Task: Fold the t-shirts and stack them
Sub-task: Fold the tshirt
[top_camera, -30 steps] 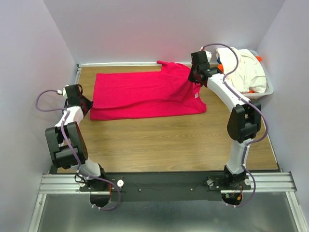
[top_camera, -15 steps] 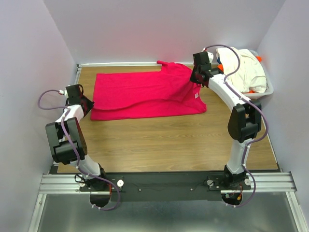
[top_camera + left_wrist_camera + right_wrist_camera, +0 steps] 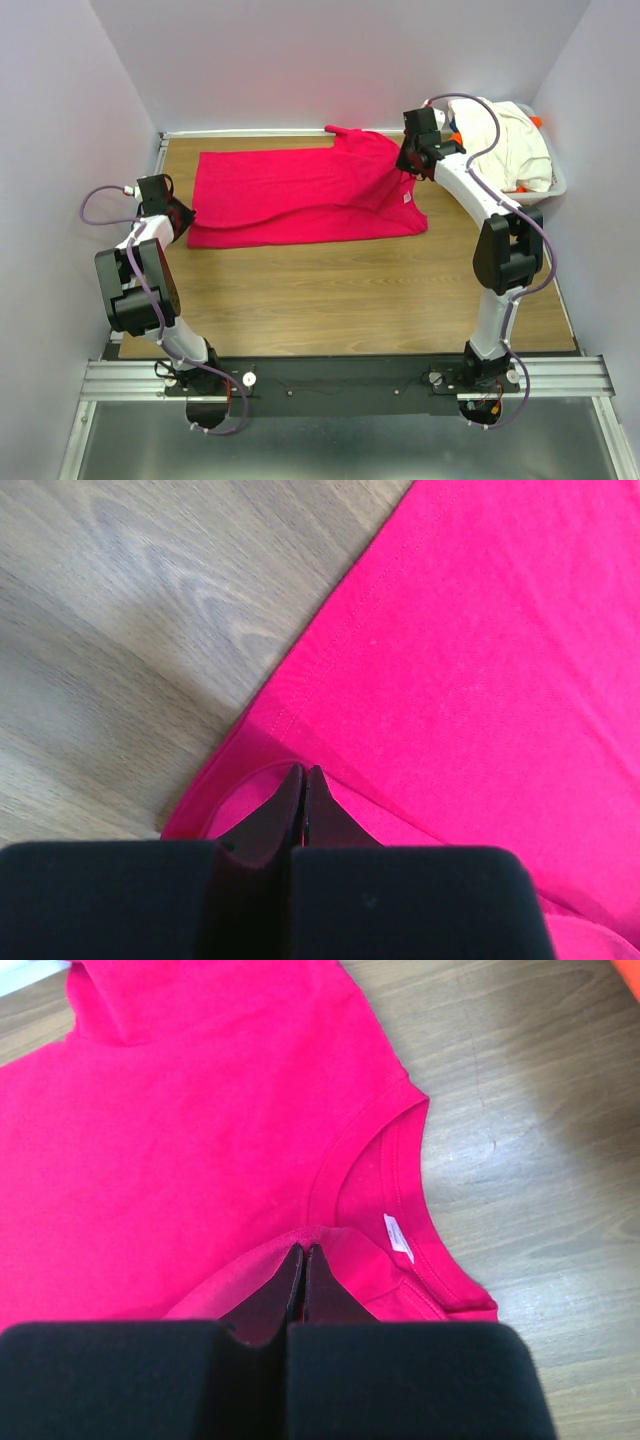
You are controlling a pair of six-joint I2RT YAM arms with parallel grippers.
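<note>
1. Table (image 3: 350, 290): brown wood-grain, lay between pale lilac walls (image 3: 60, 100).
2. White plastic basket (image 3: 553, 190): sat at the table's far right corner, close to the right wall.
3. Metal rail (image 3: 570, 378): ran along the table's near edge.

The table (image 3: 330, 290) is a brown wood-grain board with pale walls on three sides. A crimson-pink t-shirt (image 3: 290, 195) lies spread lengthwise across its far half (collar end to the right, hem to the left). It is mostly flat with soft ripples, and its right end is raised off the wood. A white basket (image 3: 557, 184) sits at the far right corner, near the collar end.
</note>
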